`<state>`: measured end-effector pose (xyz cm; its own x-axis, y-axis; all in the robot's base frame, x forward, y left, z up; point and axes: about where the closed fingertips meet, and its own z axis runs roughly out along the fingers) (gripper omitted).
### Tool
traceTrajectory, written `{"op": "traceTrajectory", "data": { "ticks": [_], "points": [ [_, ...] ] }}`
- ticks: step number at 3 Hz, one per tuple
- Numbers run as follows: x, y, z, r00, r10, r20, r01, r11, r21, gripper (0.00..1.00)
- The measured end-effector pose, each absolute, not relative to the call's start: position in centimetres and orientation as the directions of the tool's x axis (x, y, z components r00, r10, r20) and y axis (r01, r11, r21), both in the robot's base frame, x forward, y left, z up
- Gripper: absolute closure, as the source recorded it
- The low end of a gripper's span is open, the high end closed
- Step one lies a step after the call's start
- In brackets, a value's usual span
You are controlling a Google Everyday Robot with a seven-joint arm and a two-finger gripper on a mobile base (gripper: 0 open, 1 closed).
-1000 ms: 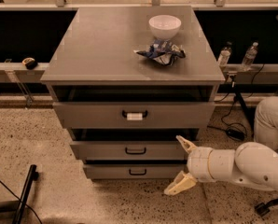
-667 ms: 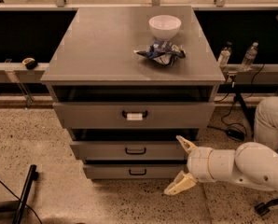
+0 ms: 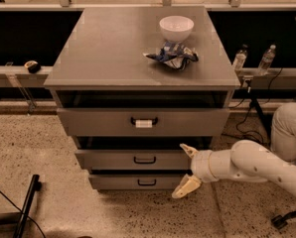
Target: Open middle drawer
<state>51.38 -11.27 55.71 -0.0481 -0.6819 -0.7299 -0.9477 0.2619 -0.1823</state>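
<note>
The middle drawer (image 3: 113, 159) is a grey flat front with a small plain black bar handle (image 3: 144, 160). It sits between the taller top drawer (image 3: 98, 122), whose handle carries a white tag, and the bottom drawer (image 3: 118, 181). All three fronts stand slightly out from the cabinet. My gripper (image 3: 185, 172) is open in front of the right end of the middle and bottom drawers, right of the handle. One finger (image 3: 188, 150) points up over the middle drawer's front and the other (image 3: 185, 188) points down by the bottom drawer.
On the cabinet top (image 3: 103, 48) stand a white bowl (image 3: 176, 28) and a crumpled blue and white bag (image 3: 171, 55). Two water bottles (image 3: 240, 58) stand on a ledge at the right. A black stand leg (image 3: 26, 205) lies on the speckled floor at lower left.
</note>
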Motion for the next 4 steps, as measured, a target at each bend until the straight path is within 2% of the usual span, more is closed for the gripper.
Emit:
{"op": "traceTrajectory", "data": {
  "ticks": [1,3,4],
  "points": [
    [54.8,-13.1,50.1,-0.093,-0.704,-0.704,-0.955,0.264,-0.138,0.0],
    [60.5,-15.2,45.8,-0.099,-0.754,-0.65,-0.955,0.256,-0.152,0.0],
    [62.5,-15.7,44.3,-0.106,-0.787,-0.607,-0.961,0.238,-0.141,0.15]
  ]
}}
